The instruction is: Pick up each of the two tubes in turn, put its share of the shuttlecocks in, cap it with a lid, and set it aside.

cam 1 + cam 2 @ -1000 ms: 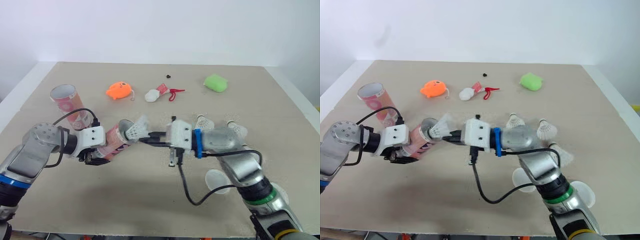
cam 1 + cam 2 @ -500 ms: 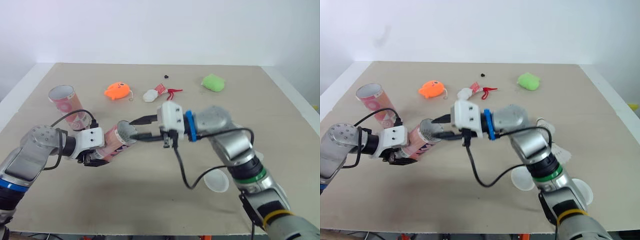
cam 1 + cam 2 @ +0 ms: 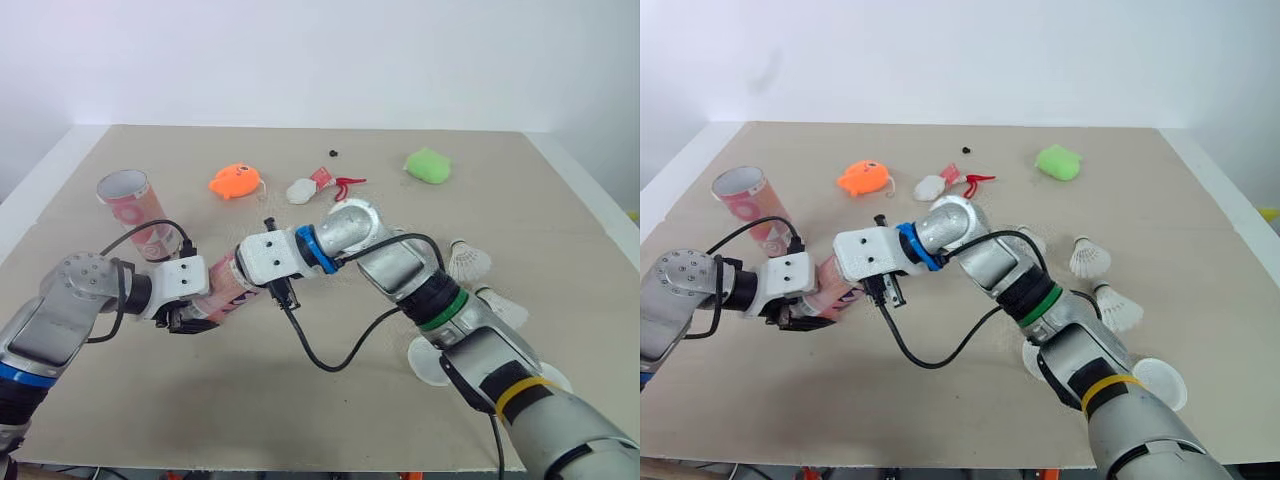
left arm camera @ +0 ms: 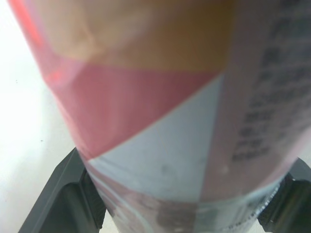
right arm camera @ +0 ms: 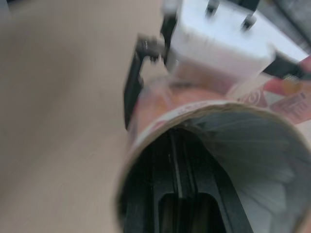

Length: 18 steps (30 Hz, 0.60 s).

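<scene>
Far left: second tube is stood upright, open end up, on the table, well apart from the grippers.

Left gripper: clamped on the lower body of the held tube. In the left wrist view a black finger is seen on either side of the pink/white wall, touching it. The tube is held tilted just above the table, mouth facing the right arm.

Right gripper: pushed into the tube mouth. Its two fingers are seen inside the bore, close together, with only a thin seam between them and nothing pinched. White feathers of a shuttlecock in the tube are seen just beside them, against the inner wall.

Back of table, left to right: orange fish toy, white-and-red toy, small black speck, green object.

Right side: three loose shuttlecocks are lying near each other. Two white lids are lying nearer the front edge, one partly hidden under the right arm.
</scene>
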### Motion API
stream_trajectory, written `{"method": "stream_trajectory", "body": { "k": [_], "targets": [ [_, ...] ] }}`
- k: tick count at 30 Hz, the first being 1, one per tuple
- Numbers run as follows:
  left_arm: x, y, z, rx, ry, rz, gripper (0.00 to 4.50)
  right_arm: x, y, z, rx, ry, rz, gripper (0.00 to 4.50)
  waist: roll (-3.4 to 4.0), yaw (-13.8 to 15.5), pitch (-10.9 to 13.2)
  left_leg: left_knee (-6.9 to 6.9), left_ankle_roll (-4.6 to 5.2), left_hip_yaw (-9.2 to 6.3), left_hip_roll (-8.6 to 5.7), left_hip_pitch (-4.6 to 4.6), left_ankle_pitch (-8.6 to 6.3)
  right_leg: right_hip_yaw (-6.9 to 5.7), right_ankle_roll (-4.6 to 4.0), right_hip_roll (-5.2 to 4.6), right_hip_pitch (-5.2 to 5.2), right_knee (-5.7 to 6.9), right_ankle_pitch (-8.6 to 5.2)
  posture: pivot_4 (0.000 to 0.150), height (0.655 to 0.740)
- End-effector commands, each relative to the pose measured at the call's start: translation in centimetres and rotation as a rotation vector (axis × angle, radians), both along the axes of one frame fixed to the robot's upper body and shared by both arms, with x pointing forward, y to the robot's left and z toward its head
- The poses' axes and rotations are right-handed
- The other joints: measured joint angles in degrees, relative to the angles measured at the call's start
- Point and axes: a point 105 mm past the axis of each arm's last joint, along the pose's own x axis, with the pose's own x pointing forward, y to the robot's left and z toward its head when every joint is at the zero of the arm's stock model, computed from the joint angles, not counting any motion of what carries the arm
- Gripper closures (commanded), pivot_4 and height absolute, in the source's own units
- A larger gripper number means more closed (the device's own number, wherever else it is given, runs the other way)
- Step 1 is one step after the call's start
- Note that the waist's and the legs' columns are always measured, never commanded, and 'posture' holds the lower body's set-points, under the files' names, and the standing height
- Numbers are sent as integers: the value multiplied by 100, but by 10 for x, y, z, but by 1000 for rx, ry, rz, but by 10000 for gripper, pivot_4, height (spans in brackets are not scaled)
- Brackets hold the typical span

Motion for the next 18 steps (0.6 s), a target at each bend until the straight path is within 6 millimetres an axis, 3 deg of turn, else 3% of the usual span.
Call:
{"method": "stream_trajectory", "body": {
  "k": [1,4,6,10,14,18],
  "targets": [
    [-3,-2,-5,-2,19,-2,11279,-6,17,-6,-42,-99,73,43893,1,-1,-1,0,0,1,0,0,0,0,0,0,0,0,0,1500,7400],
    [-3,-3,-5,-5,18,-2,11279,-13,29,1,10,-103,110,43893,2,-10,-2,-1,0,5,2,11,0,-4,-11,8,2,1,6,1500,7400],
    [-3,-4,-5,-7,18,-1,11279,-13,25,13,49,-90,110,43893,2,-8,-2,-1,0,2,11,17,1,-7,-22,20,4,6,12,1500,7400],
    [-4,-4,-6,-8,19,1,11279,-9,5,35,101,-64,90,43893,3,-1,-1,0,1,-5,26,13,7,-15,-38,34,1,8,20,1500,7400],
    [-5,-3,-6,-10,18,4,11279,-5,-28,62,169,-21,35,43893,3,7,-1,-1,1,-11,25,0,7,-14,-39,27,-3,8,17,1500,7400],
    [-5,-5,-6,-21,20,-2,11279,-3,-57,66,168,24,-35,43893,3,4,-1,-4,1,-7,5,-1,5,-9,-39,2,-2,7,16,1500,7400]
  ]
}}
